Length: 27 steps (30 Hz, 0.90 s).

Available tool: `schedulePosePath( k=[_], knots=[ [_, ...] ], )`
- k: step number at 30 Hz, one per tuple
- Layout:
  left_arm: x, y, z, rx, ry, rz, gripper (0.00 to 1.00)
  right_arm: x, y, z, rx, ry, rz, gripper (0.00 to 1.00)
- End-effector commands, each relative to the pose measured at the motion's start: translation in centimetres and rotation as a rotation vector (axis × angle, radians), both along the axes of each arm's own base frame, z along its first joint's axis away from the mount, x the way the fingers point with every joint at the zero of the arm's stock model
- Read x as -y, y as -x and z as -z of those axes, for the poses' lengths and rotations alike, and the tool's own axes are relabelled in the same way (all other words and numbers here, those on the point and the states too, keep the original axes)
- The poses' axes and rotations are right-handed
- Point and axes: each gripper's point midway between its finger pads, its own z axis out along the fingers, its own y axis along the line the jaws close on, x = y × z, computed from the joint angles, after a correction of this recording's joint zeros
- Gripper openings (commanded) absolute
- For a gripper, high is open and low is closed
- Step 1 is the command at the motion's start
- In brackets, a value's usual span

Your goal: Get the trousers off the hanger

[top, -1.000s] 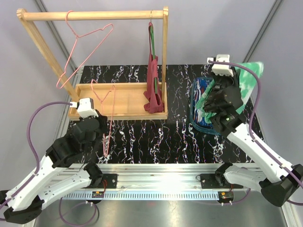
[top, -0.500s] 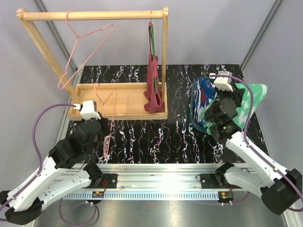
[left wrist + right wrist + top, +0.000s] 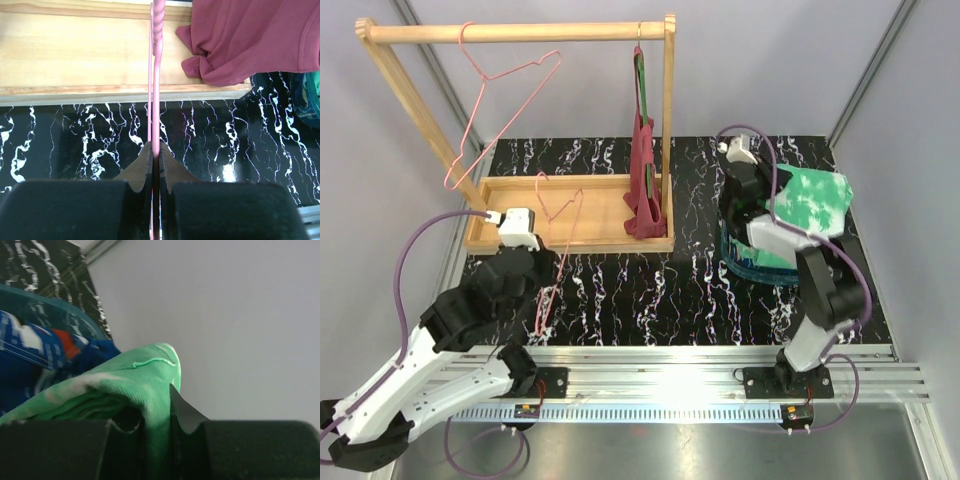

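My right gripper (image 3: pixel 760 205) is shut on the bright green trousers (image 3: pixel 810 200), which drape over the right side of the teal basket (image 3: pixel 760 265). In the right wrist view the green cloth (image 3: pixel 125 380) is pinched between the fingers of the right gripper (image 3: pixel 157 420), with the blue, red and white trousers (image 3: pixel 30 345) lying below in the basket. My left gripper (image 3: pixel 538 280) is shut on a bare pink wire hanger (image 3: pixel 560 215), held upright over the table front. In the left wrist view the left gripper (image 3: pixel 155 152) clamps the hanger wire (image 3: pixel 156 75).
A wooden rack (image 3: pixel 520 32) stands on a wooden tray (image 3: pixel 595 215) at the back. A second pink hanger (image 3: pixel 500 80) and a green hanger with a maroon garment (image 3: pixel 642 180) hang from it. The garment's hem (image 3: pixel 250 40) rests on the tray.
My right arm has swung left and folded back over the basket, carrying the green trousers lower and spreading them over it. My left gripper with the hanger has shifted slightly right.
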Motion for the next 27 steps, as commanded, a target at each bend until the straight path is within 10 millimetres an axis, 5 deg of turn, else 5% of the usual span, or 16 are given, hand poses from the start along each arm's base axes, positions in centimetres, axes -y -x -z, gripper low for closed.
schedulePosePath(
  k=[1,3,10,17,19,21,26,27],
  knots=[
    [-0.1,0.3,-2.9,0.059,0.027,0.031,0.00,-1.0,-4.4,-1.6,0.112,-0.001,-0.017,0.00],
    [-0.6,0.5,-3.4,0.079,0.040,0.024,0.00,-1.6,-6.0,-1.3,0.113,-0.008,-0.020,0.00],
    [-1.7,0.6,-4.2,0.118,0.044,-0.011,0.00,-3.8,-9.7,5.4,0.001,-0.165,-0.024,0.00],
    [-2.0,0.6,-4.7,0.124,0.032,-0.020,0.00,-5.6,-10.4,7.5,-0.031,-0.339,-0.059,0.06],
    [-2.0,0.6,-5.5,0.133,0.042,-0.020,0.00,-5.9,-10.3,7.3,-0.063,-0.370,-0.069,0.14],
    [-2.2,0.5,-6.2,0.138,0.046,-0.030,0.00,-6.1,-9.9,6.3,-0.060,-0.410,-0.062,0.36],
    [-2.1,0.0,-9.1,0.162,0.047,-0.047,0.00,-7.7,-8.4,0.6,-0.021,-0.602,-0.177,0.65],
    [-2.2,-0.1,-9.4,0.165,0.045,-0.052,0.00,-7.8,-7.8,-0.2,-0.024,-0.634,-0.183,0.79]
  ],
)
